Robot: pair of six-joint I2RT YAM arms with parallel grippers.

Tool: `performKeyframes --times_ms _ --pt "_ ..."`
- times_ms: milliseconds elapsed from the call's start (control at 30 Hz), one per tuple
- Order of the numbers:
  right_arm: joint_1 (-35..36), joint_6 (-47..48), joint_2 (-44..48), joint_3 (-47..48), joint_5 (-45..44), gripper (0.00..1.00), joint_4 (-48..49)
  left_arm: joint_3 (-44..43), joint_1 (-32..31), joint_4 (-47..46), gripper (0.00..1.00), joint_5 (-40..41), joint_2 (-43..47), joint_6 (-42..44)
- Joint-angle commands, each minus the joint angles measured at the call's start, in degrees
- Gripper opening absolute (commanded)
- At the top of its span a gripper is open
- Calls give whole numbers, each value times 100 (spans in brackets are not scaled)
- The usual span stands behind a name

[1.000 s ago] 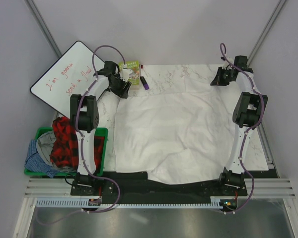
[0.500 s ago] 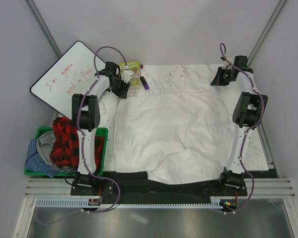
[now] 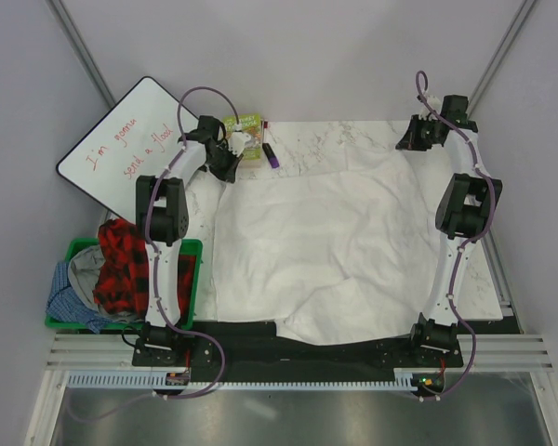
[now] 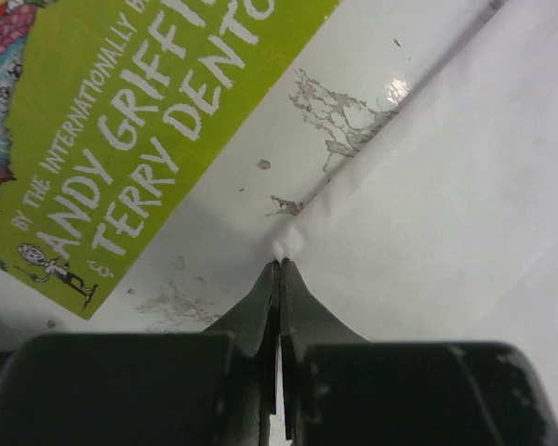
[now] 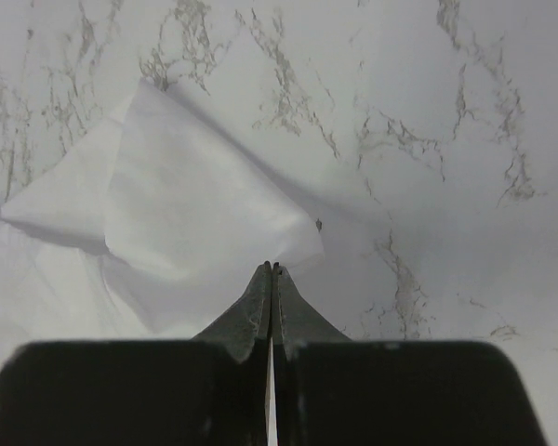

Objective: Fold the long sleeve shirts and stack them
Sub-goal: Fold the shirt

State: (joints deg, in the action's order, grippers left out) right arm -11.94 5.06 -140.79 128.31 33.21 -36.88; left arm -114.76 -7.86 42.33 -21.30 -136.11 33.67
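Observation:
A large white long sleeve shirt lies spread over the marble table. My left gripper is at its far-left corner, beside the green book. In the left wrist view that gripper is shut, with a small tuft of the white shirt's edge pinched at its tips. My right gripper is at the far-right corner. The right wrist view shows it shut on a raised flap of the white cloth above the marble.
A whiteboard leans at the far left. A purple marker lies by the book. A green bin at the left holds red plaid and blue clothes. Grey walls close in on both sides.
The left gripper has closed onto the shirt's far-left corner. The right gripper has moved slightly farther back, drawing the far-right corner of the cloth with it.

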Motion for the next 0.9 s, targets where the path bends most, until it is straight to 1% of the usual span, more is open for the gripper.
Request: performKeyframes --times_ms 0,167,300,333,467,533,633,867 --pt "-1 -234 270 371 247 0 225 -337 4 39 2 -173 418 52" --pt "-10 135 737 -244 212 0 190 58 12 30 2 -322 937 315" --pt "-106 390 1114 -789 203 0 120 742 12 -127 2 -331 1464 491" --pt "-124 434 1176 -860 229 0 76 884 4 -172 2 -348 1717 561" --pt "-203 698 1431 -1167 326 0 -161 1621 4 -304 2 -358 2184 781" --pt "-229 882 1616 -1413 370 0 -301 1842 4 -321 2 -375 2352 921" --pt "-247 1111 1949 -1826 467 0 -460 2438 4 -418 2 -401 2755 1045" --pt "-300 1568 2547 -2547 458 0 -784 3266 4 -673 2 -586 3432 1133"
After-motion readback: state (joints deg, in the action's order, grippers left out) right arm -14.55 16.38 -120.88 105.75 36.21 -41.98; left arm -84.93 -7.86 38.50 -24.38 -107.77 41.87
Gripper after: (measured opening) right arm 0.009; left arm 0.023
